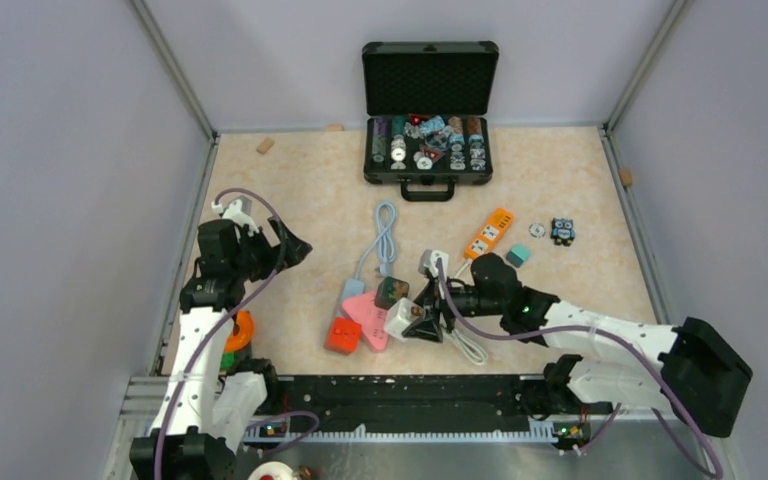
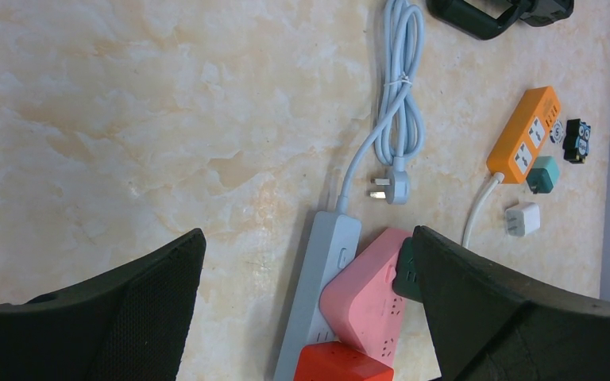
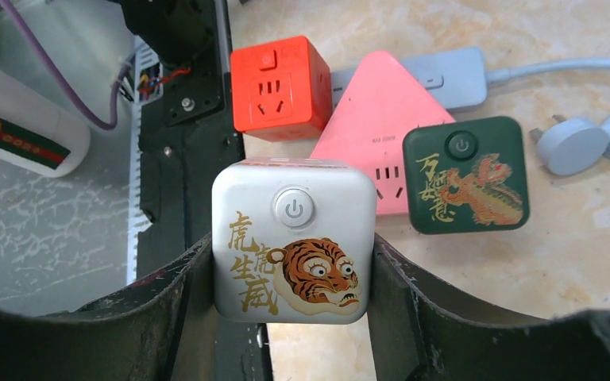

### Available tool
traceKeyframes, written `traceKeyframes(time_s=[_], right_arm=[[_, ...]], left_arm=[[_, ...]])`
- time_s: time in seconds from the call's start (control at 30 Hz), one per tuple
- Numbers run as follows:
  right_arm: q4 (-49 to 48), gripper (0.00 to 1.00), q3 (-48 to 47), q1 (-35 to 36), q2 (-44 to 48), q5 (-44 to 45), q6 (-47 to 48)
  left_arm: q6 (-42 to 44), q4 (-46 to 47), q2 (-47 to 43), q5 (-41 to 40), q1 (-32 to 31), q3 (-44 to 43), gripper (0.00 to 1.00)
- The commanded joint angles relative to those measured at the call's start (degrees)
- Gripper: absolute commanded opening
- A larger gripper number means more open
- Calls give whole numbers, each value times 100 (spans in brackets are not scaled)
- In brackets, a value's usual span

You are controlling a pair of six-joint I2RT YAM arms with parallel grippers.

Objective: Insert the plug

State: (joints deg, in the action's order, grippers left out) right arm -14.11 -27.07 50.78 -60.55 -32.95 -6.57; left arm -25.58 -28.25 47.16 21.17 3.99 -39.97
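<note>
Clamping pincer: right pincer [image 3: 290,266], one finger pressed to each side of the white cube [image 3: 292,238], no gap on either side.
White cube: between the right fingers, power button and tiger print facing the wrist camera; lifted off the table.
Blue plug [image 3: 572,145]: loose on the table [image 1: 310,180], ahead of the right pincer and off to its camera's right, apart from every socket; also just beyond the gap of the left pincer [image 2: 308,234], pins showing there.
Left pincer: fingers wide apart, nothing between them, well apart from the right pincer.
Ahead of right pincer: pink block [image 3: 377,119] just behind the white cube; red cube [image 3: 279,87] beside it toward the camera's left; green cube [image 3: 466,175] overlapping the pink block's other edge; grey strip [image 3: 453,71] farthest back.
Left wrist, not right wrist: orange strip [image 2: 524,135], teal cube [image 2: 542,175] and white adapter [image 2: 522,218], all past the finger on its camera's right; white cube out of its sight.
Right wrist only: tiger print, gold print on the green cube.
Top view only: both arms at once, open case [image 1: 428,110] far beyond both pincers; white cube a plain pale block, print too small to read.
</note>
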Motion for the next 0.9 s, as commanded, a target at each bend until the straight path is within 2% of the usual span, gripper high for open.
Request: traceKeyframes(time_s=[0.0, 0.33, 0.87], right_arm=[[-681, 0, -199, 339, -451, 493, 182], [-1277, 0, -328, 851, -1237, 871, 287], [-1482, 0, -391, 909, -1589, 1236, 548]], left_arm=[[-25, 127, -45, 27, 13, -13, 99], [-56, 148, -43, 67, 14, -5, 99], [-87, 185, 7, 153, 14, 20, 99]])
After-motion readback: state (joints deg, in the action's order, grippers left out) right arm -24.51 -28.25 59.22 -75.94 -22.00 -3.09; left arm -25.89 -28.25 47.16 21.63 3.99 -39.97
